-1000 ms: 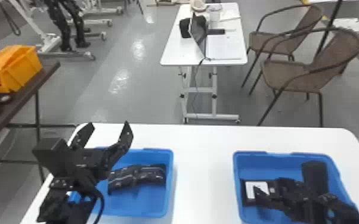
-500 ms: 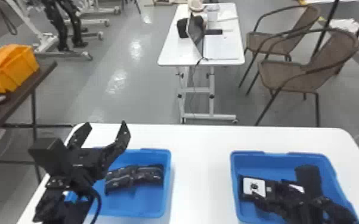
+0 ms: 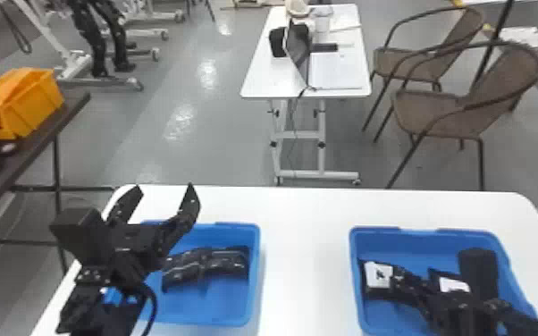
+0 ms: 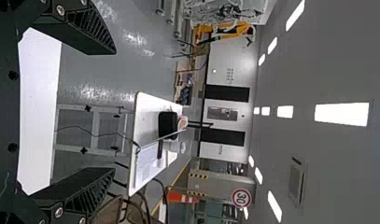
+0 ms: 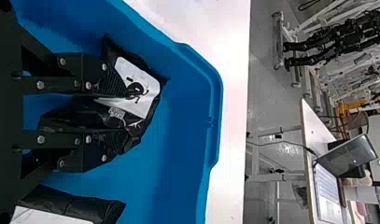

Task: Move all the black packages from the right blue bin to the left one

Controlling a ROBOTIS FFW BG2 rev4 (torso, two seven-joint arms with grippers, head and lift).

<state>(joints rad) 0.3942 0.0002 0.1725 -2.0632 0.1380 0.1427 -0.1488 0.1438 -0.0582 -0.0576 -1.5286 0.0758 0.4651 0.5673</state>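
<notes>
Gripping a labelled black package (image 5: 144, 106) between half-closed fingers, the right end effector (image 3: 409, 289) was held inside the right blue bin (image 3: 415, 230), near another package (image 5: 68, 206). The left end effector (image 3: 163, 187), empty, was spread wide near the left bin (image 3: 256, 259), where black packaging (image 3: 225, 262) was contained.

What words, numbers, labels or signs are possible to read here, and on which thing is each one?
"30": on the round sign in the background.
White labels on the black packages: marks too blurred to read.
Lettering on the far wall: too small to read.
</notes>
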